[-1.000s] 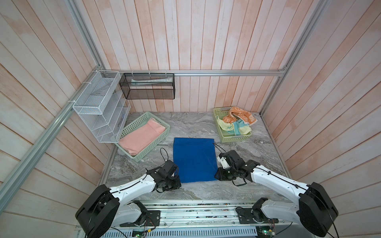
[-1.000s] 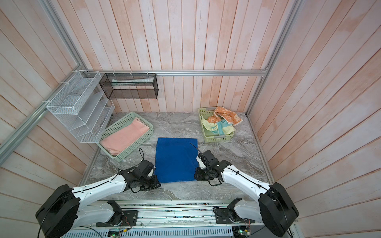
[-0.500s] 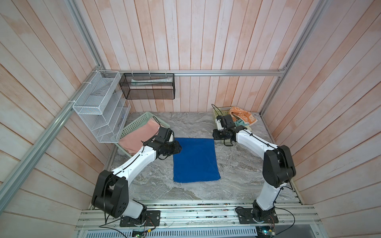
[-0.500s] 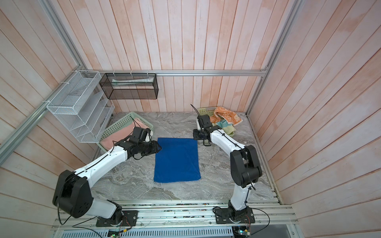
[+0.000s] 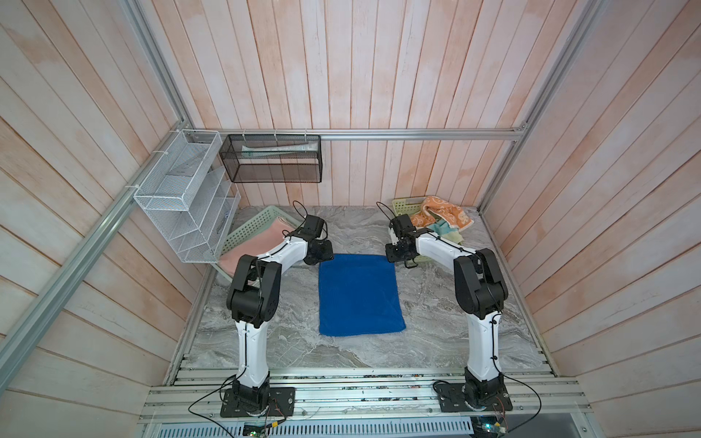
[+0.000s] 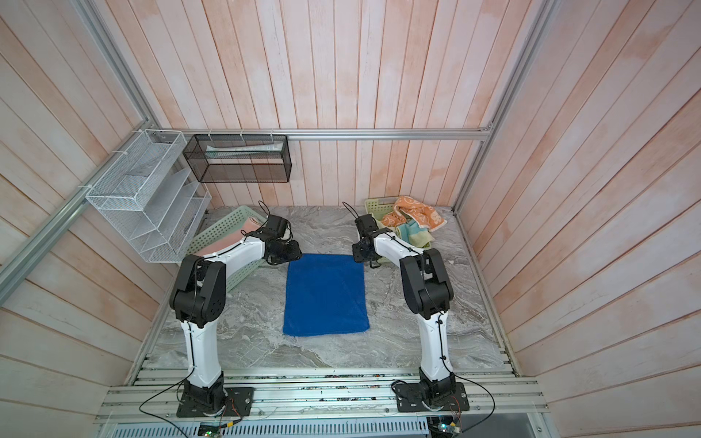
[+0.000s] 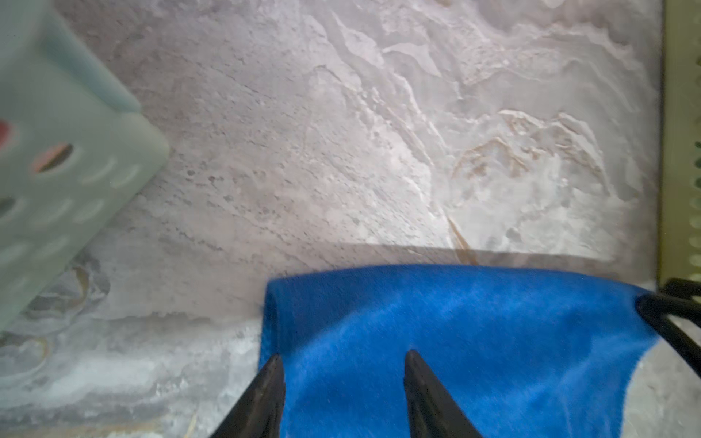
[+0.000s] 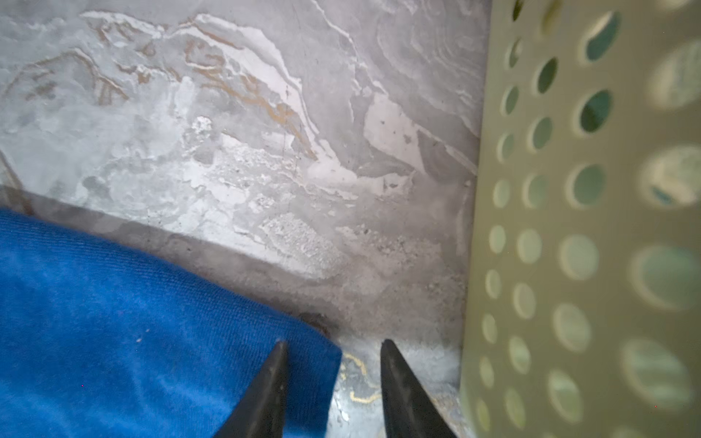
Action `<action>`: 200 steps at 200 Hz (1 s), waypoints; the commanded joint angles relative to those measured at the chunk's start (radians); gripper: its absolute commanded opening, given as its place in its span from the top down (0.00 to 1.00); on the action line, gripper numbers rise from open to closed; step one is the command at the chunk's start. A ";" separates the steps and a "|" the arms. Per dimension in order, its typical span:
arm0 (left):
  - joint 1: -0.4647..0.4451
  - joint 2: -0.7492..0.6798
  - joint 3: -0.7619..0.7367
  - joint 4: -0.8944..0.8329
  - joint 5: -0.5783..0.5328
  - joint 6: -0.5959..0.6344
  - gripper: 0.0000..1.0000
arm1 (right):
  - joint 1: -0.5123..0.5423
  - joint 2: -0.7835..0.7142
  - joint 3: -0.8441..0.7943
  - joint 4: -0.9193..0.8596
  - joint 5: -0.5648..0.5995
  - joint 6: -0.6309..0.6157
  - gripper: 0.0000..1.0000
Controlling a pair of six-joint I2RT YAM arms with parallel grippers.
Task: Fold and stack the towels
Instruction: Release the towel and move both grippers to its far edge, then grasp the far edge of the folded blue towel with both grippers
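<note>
jaws on left gripper (image 7: 341, 358) and right gripper (image 8: 333, 343) stood half parted, empty, over far corners of the royal-blue terry towel (image 5: 360, 295); we judged lowering straight down to close on the corners wisest.

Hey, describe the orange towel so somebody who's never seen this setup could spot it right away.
Look to the far right corner of the marble table, where a pale green perforated basket sits. The orange towel hangs crumpled over its rim, above a pale yellow and teal towel; it alone carries cream cartoon prints.
</note>
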 commanded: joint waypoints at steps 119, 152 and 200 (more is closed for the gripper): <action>0.040 0.075 0.005 0.094 0.093 0.037 0.71 | -0.010 0.083 0.048 -0.017 -0.108 -0.035 0.75; 0.050 0.021 -0.026 0.140 0.120 0.048 1.00 | -0.015 0.025 0.016 0.018 -0.093 -0.058 0.96; 0.054 -0.080 -0.054 0.162 0.170 0.067 1.00 | -0.021 -0.105 -0.044 0.066 -0.059 -0.080 1.00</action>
